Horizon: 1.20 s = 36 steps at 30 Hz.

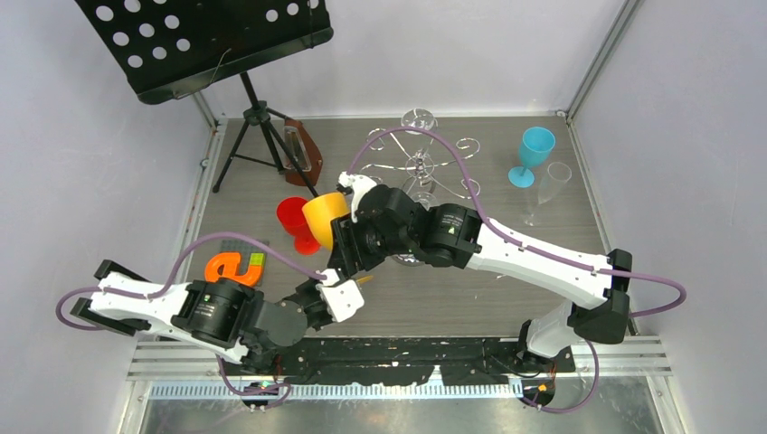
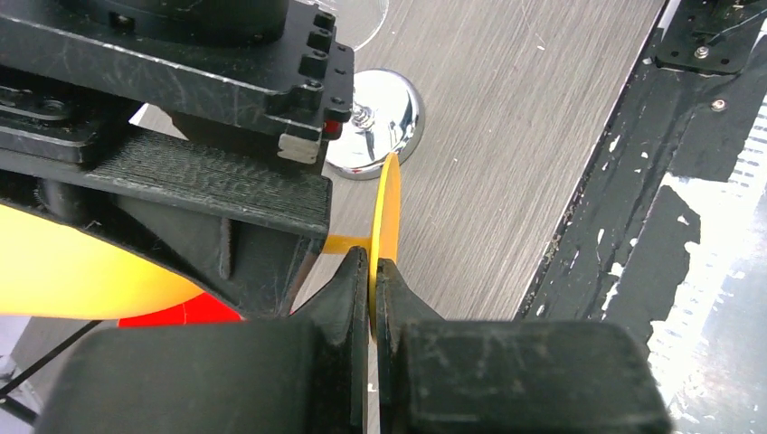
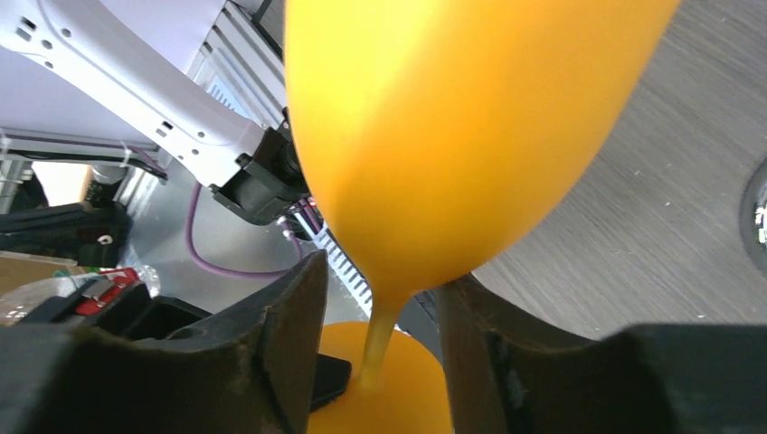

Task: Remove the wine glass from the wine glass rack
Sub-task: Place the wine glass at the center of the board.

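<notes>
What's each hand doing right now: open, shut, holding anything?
Left hand: closed, pinching the foot of the yellow wine glass.
Right hand: open, straddling the glass's stem without gripping it.

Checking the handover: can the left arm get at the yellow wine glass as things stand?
Apparently yes: the left pincer is shut on the foot of the yellow wine glass; the right pincer straddles its stem.

1. Black perforated music stand (image 1: pixel 217 41) on tripod, rear-left of table (image 1: pixel 434 303).
2. Red glass (image 1: pixel 291 217), centre-left.
3. Blue goblet (image 1: pixel 534 149), clear glass (image 1: pixel 552 185) just beside; rear-right.
4. Orange curved pc (image 1: pixel 231 267) on dark mat (image 1: pixel 249 246), front-left.
</notes>
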### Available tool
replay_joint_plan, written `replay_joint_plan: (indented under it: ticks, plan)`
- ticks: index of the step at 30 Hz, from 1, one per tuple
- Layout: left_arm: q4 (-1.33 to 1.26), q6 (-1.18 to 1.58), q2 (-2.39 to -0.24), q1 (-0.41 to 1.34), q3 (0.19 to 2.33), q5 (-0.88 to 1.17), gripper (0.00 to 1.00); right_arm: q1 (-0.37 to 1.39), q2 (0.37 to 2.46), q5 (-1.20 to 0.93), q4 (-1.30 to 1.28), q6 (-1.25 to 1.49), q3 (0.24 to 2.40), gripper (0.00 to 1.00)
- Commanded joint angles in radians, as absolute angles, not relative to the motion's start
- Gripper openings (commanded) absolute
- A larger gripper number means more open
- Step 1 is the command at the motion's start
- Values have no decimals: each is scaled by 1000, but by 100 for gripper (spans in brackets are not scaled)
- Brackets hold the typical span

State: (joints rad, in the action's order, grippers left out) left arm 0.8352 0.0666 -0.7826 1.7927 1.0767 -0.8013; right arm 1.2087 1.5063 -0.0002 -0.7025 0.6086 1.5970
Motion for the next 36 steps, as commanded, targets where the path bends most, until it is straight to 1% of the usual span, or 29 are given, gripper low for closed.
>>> replay_joint_plan:
  ticks: [1, 5, 8, 9, 11, 16, 17, 18, 20, 23, 25, 26, 29, 36]
  plan:
    - [793, 64, -785, 1817, 1117, -895, 0, 1207, 1491, -38, -632, 634, 1591, 49]
    - [790, 70, -781, 1822, 1120, -913, 0, 1207, 1473, -47, -613, 644, 1554, 28]
    - [777, 62, -779, 1822, 1117, -922, 0, 1208, 1462, -50, -604, 646, 1540, 17]
    - [774, 58, -779, 1822, 1118, -925, 0, 1208, 1458, -51, -602, 647, 1535, 12]
    - [767, 52, -778, 1822, 1118, -927, 0, 1208, 1451, -49, -598, 646, 1527, 7]
    - [760, 52, -771, 1822, 1104, -913, 0, 1206, 1433, -37, -584, 636, 1518, 6]
    - [759, 51, -769, 1822, 1101, -907, 2, 1206, 1428, -36, -583, 633, 1517, 6]
    - [758, 51, -765, 1822, 1098, -900, 8, 1206, 1425, -31, -581, 628, 1517, 6]
    - [741, 47, -750, 1821, 1086, -881, 28, 1206, 1416, -29, -570, 616, 1513, 6]
    - [709, 40, -727, 1822, 1067, -852, 55, 1206, 1393, -19, -552, 593, 1498, 6]
    - [695, 39, -716, 1821, 1064, -842, 69, 1206, 1378, -10, -540, 581, 1485, 6]
    - [691, 40, -710, 1821, 1064, -835, 74, 1206, 1368, -6, -536, 576, 1480, 6]
    - [671, 36, -693, 1811, 1058, -807, 80, 1206, 1343, -5, -513, 549, 1440, 6]
    - [625, 59, -651, 1688, 1038, -611, 83, 1207, 1231, 14, -447, 492, 1313, 6]
